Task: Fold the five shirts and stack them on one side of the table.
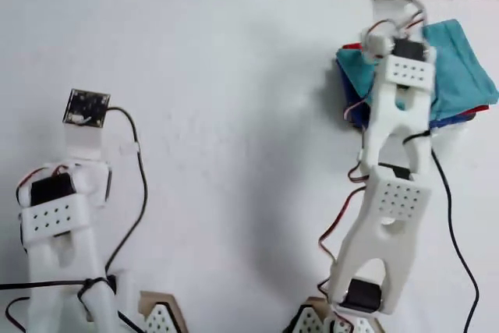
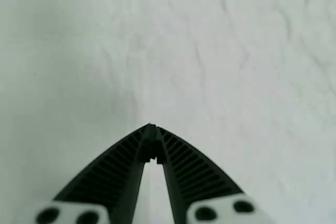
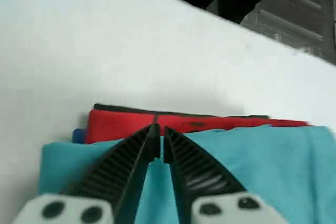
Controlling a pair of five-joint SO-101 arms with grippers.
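Open table (image 1: pixel 234 76) room beside shirt stack (image 1: pixel 460 76)

Left gripper (image 2: pixel 151 132), right gripper (image 3: pixel 158 134): closed

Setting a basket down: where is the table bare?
Bare: the middle of the white tabletop, between the white left arm and the stack of folded teal, red and blue shirts, plus its far left corner. Crowded: far right, where the right arm's tool is over the stack.
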